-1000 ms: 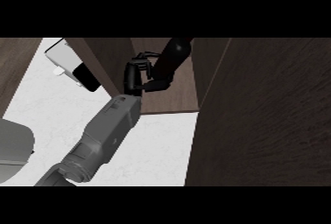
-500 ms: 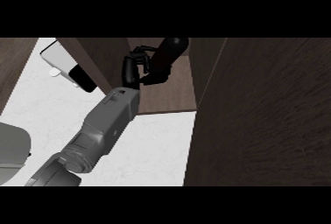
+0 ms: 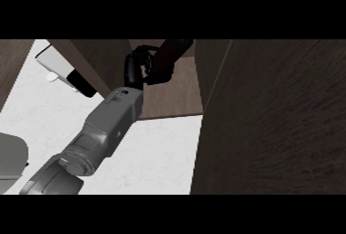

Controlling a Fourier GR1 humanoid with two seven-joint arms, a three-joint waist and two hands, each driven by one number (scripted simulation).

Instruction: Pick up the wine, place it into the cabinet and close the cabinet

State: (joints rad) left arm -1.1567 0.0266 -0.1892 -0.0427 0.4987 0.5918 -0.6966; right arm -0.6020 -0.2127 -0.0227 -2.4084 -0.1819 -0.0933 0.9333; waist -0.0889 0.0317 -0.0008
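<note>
- There is just one view, from the robot's head.
- It looks steeply down at the white counter (image 3: pixel 157 153).
- It sits close to the brown cabinet (image 3: pixel 270 128), which fills the right side.
- A grey arm (image 3: pixel 108 123) comes in from the bottom left.

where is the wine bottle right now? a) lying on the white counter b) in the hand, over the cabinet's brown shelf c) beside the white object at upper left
b: the hand curls round the dark wine bottle above the cabinet shelf, off the counter.
</note>
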